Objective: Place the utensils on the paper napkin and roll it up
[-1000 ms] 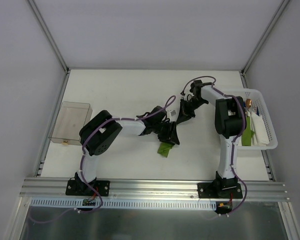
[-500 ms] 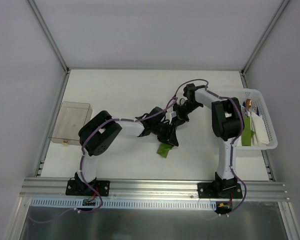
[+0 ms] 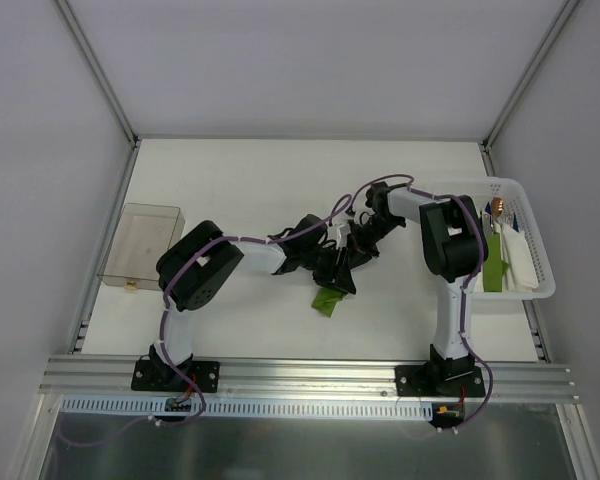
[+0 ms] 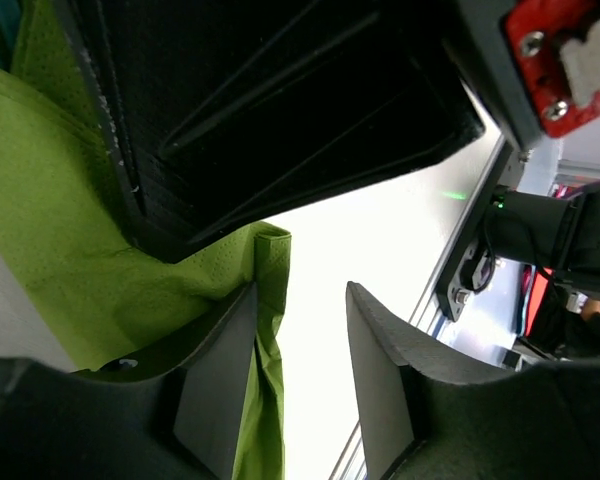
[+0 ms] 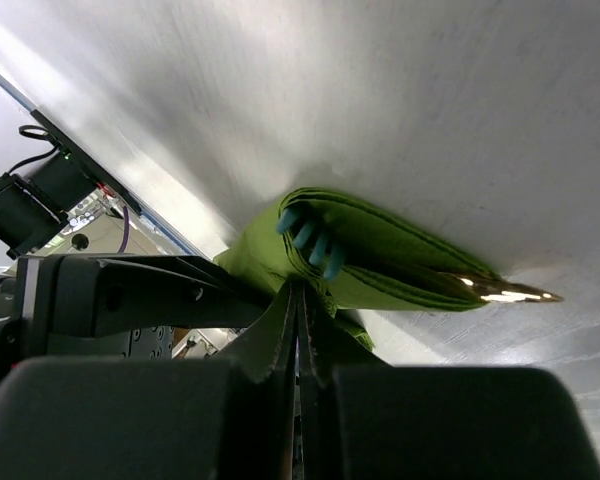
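Olive-green paper napkin (image 5: pixel 400 262), rolled around slim utensils (image 5: pixel 510 295), touches the clenched right gripper (image 5: pixel 298 286); left gripper (image 4: pixel 300 296) stands parted beside it. White plastic basket (image 3: pixel 540 288) far right.

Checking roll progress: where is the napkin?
Top view: the paper napkin lies near the middle of the table, on the near side of the left gripper.

Lab cell: aluminium rail (image 3: pixel 310 375), white walls (image 3: pixel 310 60)
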You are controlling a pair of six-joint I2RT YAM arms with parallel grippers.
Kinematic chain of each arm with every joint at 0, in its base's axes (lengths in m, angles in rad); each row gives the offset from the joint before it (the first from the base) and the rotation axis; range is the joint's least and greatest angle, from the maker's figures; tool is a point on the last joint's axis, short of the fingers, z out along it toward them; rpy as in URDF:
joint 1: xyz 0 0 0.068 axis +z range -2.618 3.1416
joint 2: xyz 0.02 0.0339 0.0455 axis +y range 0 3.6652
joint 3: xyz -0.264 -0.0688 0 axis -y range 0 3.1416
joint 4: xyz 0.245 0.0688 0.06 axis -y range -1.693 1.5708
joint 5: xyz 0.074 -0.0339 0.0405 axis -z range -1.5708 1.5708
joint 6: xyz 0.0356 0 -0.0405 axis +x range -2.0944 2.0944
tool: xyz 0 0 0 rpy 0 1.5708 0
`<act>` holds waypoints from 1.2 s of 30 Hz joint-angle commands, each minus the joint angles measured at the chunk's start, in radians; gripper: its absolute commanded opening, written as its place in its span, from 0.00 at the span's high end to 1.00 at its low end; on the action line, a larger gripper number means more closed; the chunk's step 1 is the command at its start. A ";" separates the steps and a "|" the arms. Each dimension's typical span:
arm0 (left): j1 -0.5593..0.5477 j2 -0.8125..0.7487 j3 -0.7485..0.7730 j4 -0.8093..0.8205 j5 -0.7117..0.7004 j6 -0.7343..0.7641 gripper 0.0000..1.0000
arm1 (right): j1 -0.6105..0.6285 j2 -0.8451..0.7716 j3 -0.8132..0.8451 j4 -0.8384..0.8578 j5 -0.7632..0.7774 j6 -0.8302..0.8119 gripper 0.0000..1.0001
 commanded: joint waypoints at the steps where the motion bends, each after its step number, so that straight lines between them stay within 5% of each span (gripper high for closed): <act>1: 0.021 0.010 -0.063 -0.062 -0.044 0.015 0.56 | 0.018 -0.006 -0.006 0.006 0.081 -0.016 1.00; 11: 0.040 -0.131 -0.097 0.058 -0.013 0.004 0.58 | 0.043 0.018 0.037 0.004 0.191 -0.050 1.00; 20: 0.047 -0.321 -0.091 -0.043 -0.054 0.031 0.59 | 0.049 0.021 0.058 0.013 0.214 -0.035 1.00; 36: 0.049 -0.185 -0.149 -0.022 -0.041 -0.039 0.79 | 0.054 0.029 0.060 0.015 0.213 -0.032 1.00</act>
